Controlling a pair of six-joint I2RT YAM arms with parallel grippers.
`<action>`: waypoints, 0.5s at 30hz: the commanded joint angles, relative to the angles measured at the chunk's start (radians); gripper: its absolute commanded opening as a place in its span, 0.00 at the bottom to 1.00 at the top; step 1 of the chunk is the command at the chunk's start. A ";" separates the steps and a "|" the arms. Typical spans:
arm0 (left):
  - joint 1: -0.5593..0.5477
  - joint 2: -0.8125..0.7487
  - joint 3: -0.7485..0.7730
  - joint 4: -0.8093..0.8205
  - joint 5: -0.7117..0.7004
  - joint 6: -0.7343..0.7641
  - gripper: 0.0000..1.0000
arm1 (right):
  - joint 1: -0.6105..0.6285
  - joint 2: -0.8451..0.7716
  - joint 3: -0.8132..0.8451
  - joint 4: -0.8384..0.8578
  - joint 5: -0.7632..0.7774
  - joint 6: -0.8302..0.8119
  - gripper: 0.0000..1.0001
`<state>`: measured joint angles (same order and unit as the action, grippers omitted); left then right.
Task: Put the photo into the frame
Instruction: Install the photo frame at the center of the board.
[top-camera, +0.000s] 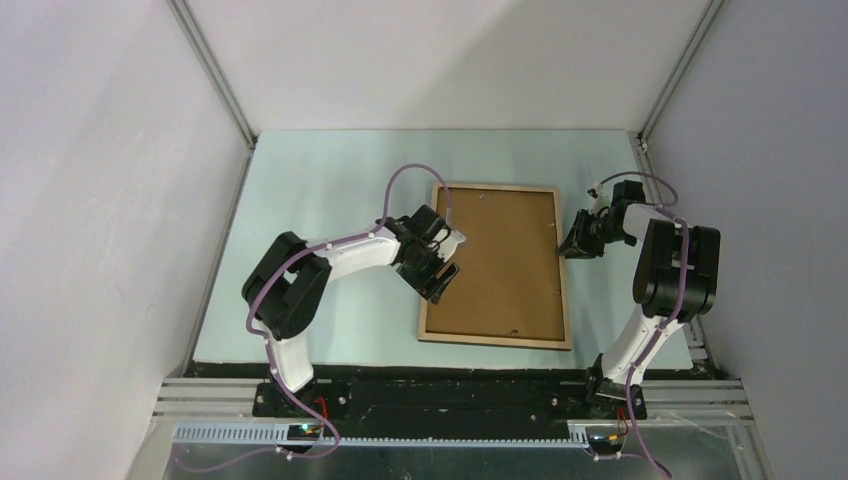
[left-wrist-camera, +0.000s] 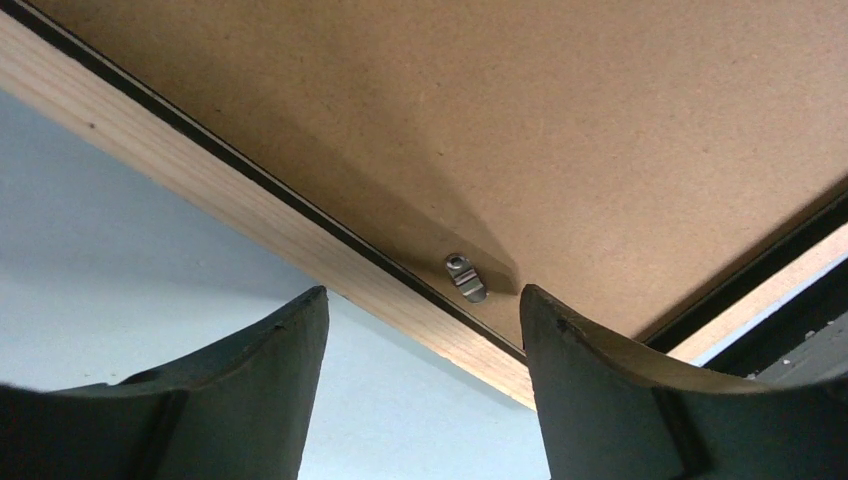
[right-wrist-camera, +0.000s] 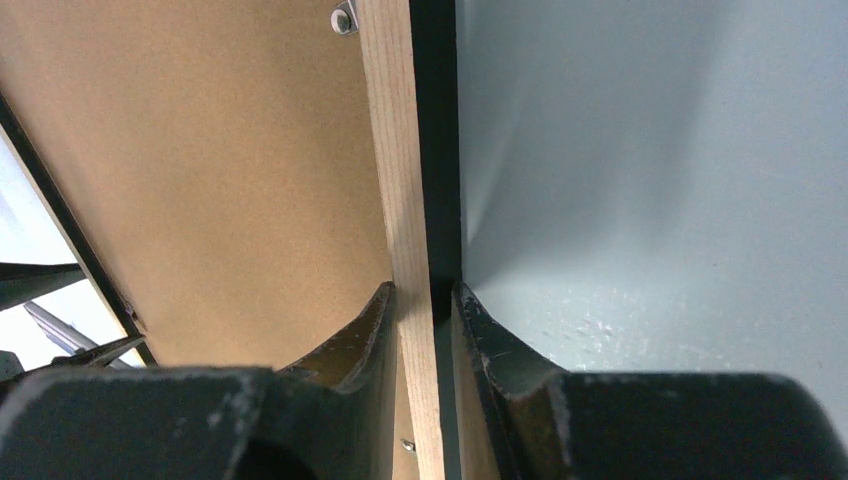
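The frame (top-camera: 428, 300) lies back side up on the pale table, its light-wood border around a brown hardboard backing panel (top-camera: 505, 260). The photo is hidden or out of view. My right gripper (top-camera: 572, 243) is shut on the frame's right rail; in the right wrist view the rail (right-wrist-camera: 400, 180) runs between the fingers (right-wrist-camera: 360, 330). My left gripper (top-camera: 443, 282) is open at the frame's left rail. In the left wrist view its fingertips (left-wrist-camera: 305, 330) straddle the rail (left-wrist-camera: 250, 215) below a small metal turn clip (left-wrist-camera: 466, 277).
More metal clips sit along the frame's inner edge (top-camera: 556, 291). White enclosure walls and aluminium posts (top-camera: 215, 75) surround the pale mat (top-camera: 320, 190). A black rail (top-camera: 450, 390) runs along the near edge by the arm bases.
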<state>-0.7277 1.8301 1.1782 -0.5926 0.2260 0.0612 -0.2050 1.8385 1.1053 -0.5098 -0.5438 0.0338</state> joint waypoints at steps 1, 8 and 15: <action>-0.003 0.013 0.024 0.009 -0.032 0.021 0.74 | -0.007 -0.007 0.007 0.036 -0.066 0.017 0.00; -0.002 0.046 0.055 0.010 -0.039 0.019 0.75 | -0.004 0.005 0.008 0.035 -0.067 0.014 0.00; -0.003 0.055 0.066 0.017 -0.050 0.009 0.71 | -0.001 0.005 0.008 0.032 -0.075 0.010 0.00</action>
<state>-0.7273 1.8648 1.2209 -0.5903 0.1955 0.0608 -0.2050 1.8404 1.1053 -0.5095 -0.5503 0.0303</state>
